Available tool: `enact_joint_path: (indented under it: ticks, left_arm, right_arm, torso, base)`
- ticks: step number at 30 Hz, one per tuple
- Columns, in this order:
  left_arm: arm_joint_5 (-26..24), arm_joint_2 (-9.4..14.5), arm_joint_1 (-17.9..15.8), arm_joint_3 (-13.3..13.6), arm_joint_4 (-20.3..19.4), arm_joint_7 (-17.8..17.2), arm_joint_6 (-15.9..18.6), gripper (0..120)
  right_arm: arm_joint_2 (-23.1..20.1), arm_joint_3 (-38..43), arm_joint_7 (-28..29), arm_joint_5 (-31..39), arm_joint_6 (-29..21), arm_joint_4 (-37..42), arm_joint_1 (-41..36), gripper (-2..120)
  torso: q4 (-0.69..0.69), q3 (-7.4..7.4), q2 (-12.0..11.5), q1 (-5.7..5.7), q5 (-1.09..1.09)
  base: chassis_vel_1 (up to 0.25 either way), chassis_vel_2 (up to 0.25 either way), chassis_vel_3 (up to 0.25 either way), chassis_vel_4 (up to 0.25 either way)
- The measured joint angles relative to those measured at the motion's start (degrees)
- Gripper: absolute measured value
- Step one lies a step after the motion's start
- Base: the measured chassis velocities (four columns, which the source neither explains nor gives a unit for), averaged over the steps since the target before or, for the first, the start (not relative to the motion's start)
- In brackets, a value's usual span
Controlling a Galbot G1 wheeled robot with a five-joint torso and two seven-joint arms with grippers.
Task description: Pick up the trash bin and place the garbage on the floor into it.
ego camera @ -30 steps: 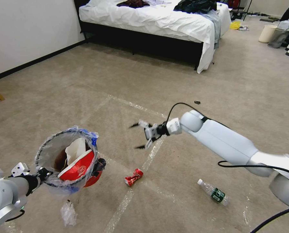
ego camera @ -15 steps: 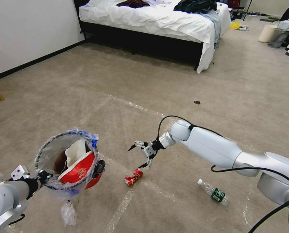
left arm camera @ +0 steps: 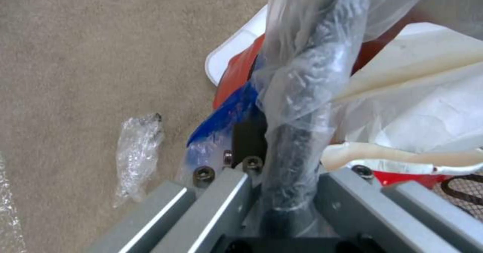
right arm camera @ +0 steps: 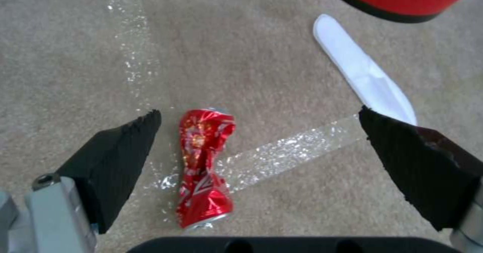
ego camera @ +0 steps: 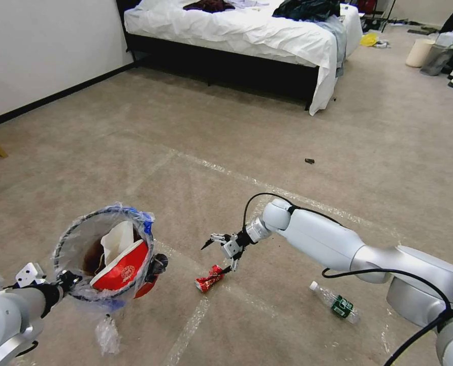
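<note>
Crushed red can [right arm camera: 205,168] seen lying on carpet [ego camera: 135,132] across tape line [ego camera: 196,315], between spread fingers of right gripper [ego camera: 217,255] poised above. Trash bin [ego camera: 104,251] held aloft by rim, clamped in left gripper [left arm camera: 282,177]. Bottle [ego camera: 335,303] lying nearby.

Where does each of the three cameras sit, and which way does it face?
Head view: high, facing forward and down at the carpet; both arms show.
Left wrist view: faces along the left end effector clamping the trash bin rim.
Right wrist view: faces down between the open right end effector fingers at the crushed red can.
Shared: head and right wrist both show that can.
</note>
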Motion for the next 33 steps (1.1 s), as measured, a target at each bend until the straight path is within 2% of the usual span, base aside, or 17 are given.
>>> enact_joint_path:
  ticks: [19, 22, 25, 33]
  left_arm:
    - [0.54, -0.31, 0.22, -0.19, -0.40, 0.09, 0.00, 0]
    - [0.55, -0.30, 0.14, -0.11, -0.36, 0.09, -0.01, 0]
    - [0.68, -0.43, 0.10, 0.08, -0.36, 0.10, -0.02, 0]
    - [0.74, -0.41, 0.33, 0.05, -0.73, 0.13, -0.02, 0]
  right_arm:
    - [3.58, 1.63, 0.00, -4.82, 1.54, -5.85, -1.44, 100]
    - [4.22, 1.71, 0.45, -6.02, 1.54, -6.32, -1.44, 100]
    - [5.34, 2.42, 1.59, -10.41, 1.67, -7.53, -1.36, 100]
    - [6.60, 2.31, 2.61, -11.74, 1.50, -8.75, -1.78, 100]
  torso:
    - [0.00, 0.00, 0.00, 0.00, 0.00]
    - [0.00, 0.00, 0.00, 0.00, 0.00]
    - [0.01, 0.00, 0.00, 0.00, -0.01]
    - [0.00, 0.00, 0.00, 0.00, 0.00]
  base:
    - [0.000, 0.000, 0.000, 0.000]
    - [0.000, 0.000, 0.000, 0.000]
    - [0.000, 0.000, 0.000, 0.000]
    - [0.000, 0.000, 0.000, 0.000]
